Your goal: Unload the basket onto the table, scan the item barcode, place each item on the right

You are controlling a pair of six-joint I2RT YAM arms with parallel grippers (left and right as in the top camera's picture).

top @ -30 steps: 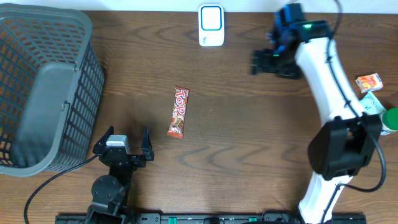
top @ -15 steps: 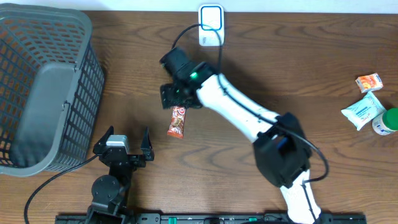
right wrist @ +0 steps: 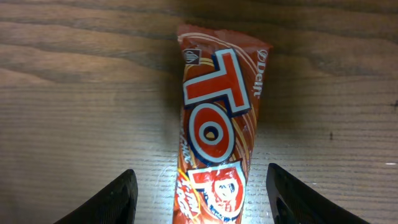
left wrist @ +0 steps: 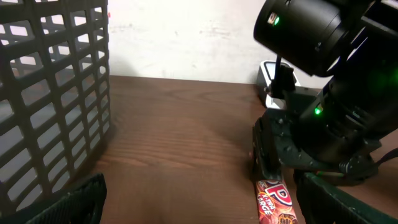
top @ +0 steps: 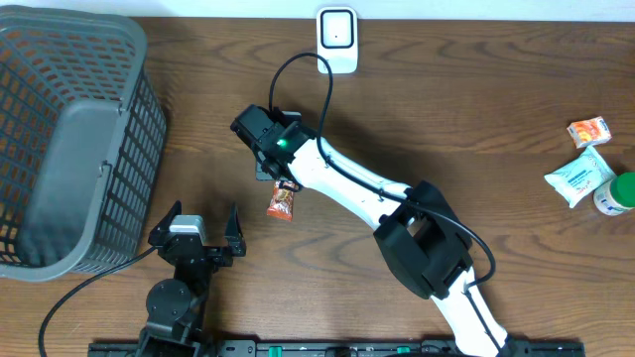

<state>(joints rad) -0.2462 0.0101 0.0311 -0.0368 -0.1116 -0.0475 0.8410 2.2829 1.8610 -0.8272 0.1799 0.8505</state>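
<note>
Candy bar (right wrist: 217, 124) lies between parted fingers of right pincer (right wrist: 202, 190)

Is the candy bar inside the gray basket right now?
No, the candy bar lies on the wooden table, well outside the basket.

Soft and even from above in the overhead view, sharp throughout, with only a faint shadow beside the right arm (top: 347, 183) on the table (top: 476, 119). Close on the right wrist, a bright pool around the snack bar (right wrist: 217, 137), dimming toward the far wood. Dimmer on the left wrist: blurred near fingers (left wrist: 68, 202), washed-out far wall (left wrist: 186, 37).
</note>
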